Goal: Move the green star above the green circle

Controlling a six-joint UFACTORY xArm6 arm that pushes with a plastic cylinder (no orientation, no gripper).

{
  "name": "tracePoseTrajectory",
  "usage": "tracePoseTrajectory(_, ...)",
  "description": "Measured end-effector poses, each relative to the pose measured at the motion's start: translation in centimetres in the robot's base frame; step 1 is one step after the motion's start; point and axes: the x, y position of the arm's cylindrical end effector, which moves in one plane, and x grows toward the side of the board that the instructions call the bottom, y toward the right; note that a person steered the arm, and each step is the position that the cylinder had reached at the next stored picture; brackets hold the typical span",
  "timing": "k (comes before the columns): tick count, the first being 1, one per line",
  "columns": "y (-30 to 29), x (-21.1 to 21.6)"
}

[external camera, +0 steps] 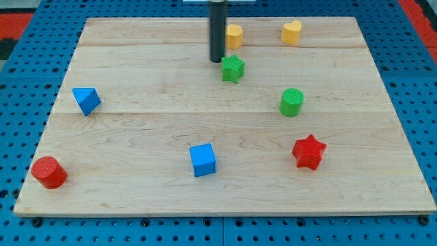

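The green star (233, 68) lies on the wooden board near the view's top centre. The green circle (291, 102), a short cylinder, stands to the star's right and lower in the view. My tip (217, 60) is just to the left of the green star, close to its upper left edge, almost touching it. The rod comes down from the view's top.
A yellow hexagon (234, 35) sits just above the star, and a yellow heart (291, 31) at the top right. A red star (308, 152), a blue cube (203, 160), a blue triangle (86, 100) and a red cylinder (48, 171) lie elsewhere on the board (136, 130).
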Motion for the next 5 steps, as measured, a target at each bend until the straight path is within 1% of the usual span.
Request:
tracePoseTrajectory(1,-1.2,3.3)
tracePoseTrajectory(2,4.0,3.4)
tracePoseTrajectory(3,5.8,2.1)
tracePoseTrajectory(4,5.7,1.2)
tracePoseTrajectory(5,12.6,1.2)
